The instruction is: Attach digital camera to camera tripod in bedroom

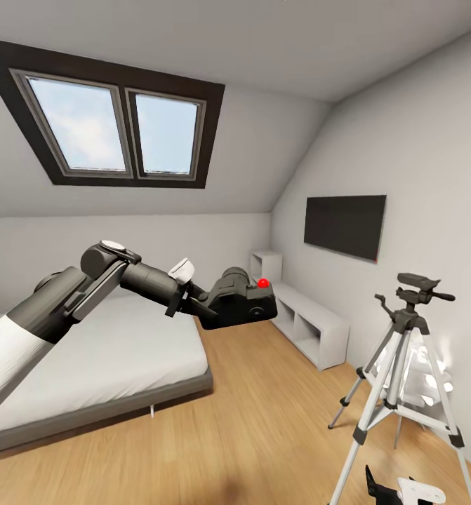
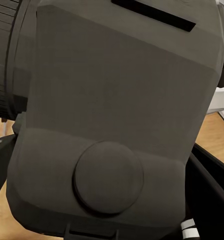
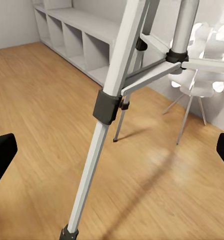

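Head view: my left gripper (image 1: 206,308) is clamped on the digital camera (image 1: 243,301), held in the air over the floor beside the bed, red button up. To the right, the camera tripod (image 1: 401,365) stands on the wood floor (image 1: 263,428) near the wall, its head bare, a white lamp (image 1: 428,375) behind it. Right wrist view: my right gripper (image 3: 112,152) has its fingertips (image 3: 1,150) spread wide, near a tripod leg.

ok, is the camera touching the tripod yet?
Apart. In the head view, the camera hangs in the left gripper over the floor, with open room between it and the tripod.
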